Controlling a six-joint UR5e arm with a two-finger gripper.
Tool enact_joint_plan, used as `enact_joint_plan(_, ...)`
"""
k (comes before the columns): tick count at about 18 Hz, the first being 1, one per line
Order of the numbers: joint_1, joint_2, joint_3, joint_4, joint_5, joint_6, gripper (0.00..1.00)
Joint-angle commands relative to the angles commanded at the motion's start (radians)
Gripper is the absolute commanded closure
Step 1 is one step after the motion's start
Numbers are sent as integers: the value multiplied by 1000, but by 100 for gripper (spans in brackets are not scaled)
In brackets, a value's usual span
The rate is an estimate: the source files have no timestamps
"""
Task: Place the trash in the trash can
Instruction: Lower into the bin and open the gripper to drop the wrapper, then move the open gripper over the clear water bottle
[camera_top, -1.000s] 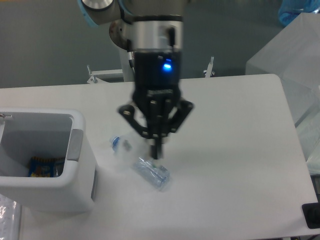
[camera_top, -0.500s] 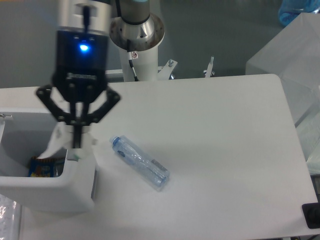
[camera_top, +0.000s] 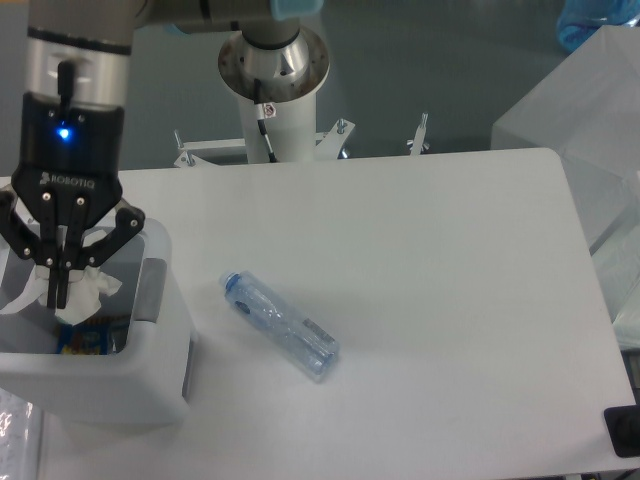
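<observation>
My gripper hangs over the open top of the white trash can at the left edge of the table, its fingers shut on a crumpled clear and white wrapper. The wrapper dangles just above the can's opening. A clear plastic bottle with a blue cap lies on its side on the table, to the right of the can and well apart from the gripper.
Inside the can lies a blue and yellow packet. The robot's base column stands at the table's far edge. Translucent plastic sheeting hangs at the right. A black object sits at the lower right corner.
The gripper already held the wrapper in the air and carried it left, ending over the can's opening. The bottle stayed on the table.
</observation>
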Motion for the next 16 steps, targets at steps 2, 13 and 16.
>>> enact_joint_plan(2, -3, -3, -8, 0, 2, 0, 95)
enact_joint_plan(13, -15, 6, -37, 0, 8, 5, 38)
enact_joint_plan(16, -14, 9, -31, 0, 8, 6, 28)
